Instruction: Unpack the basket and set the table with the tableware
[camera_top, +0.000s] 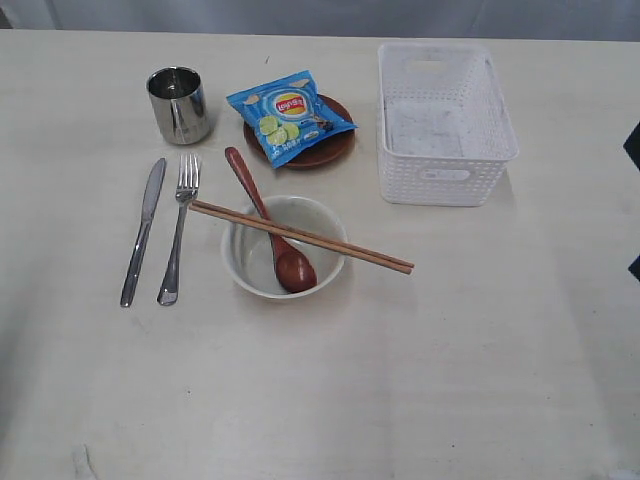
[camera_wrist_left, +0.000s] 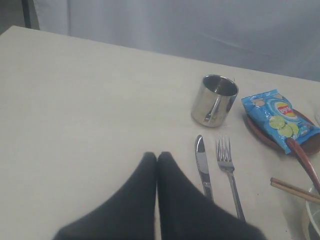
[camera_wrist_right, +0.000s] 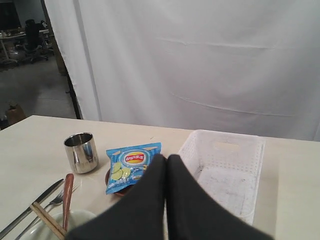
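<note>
White curtain hung in soft folds across the back, dim room lay beyond its edge, black office chair stood far off, grey floor, cardboard box sat low

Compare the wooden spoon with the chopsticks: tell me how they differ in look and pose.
The spoon is dark reddish; the chopsticks are paler brown. The spoon has a broad rounded head; the chopsticks are thin, straight sticks. The spoon's head sits inside the bowl, handle leaning out over the rim; the chopsticks bridge the rim, ends overhanging both sides. Both look wooden and rest on the bowl.
</note>
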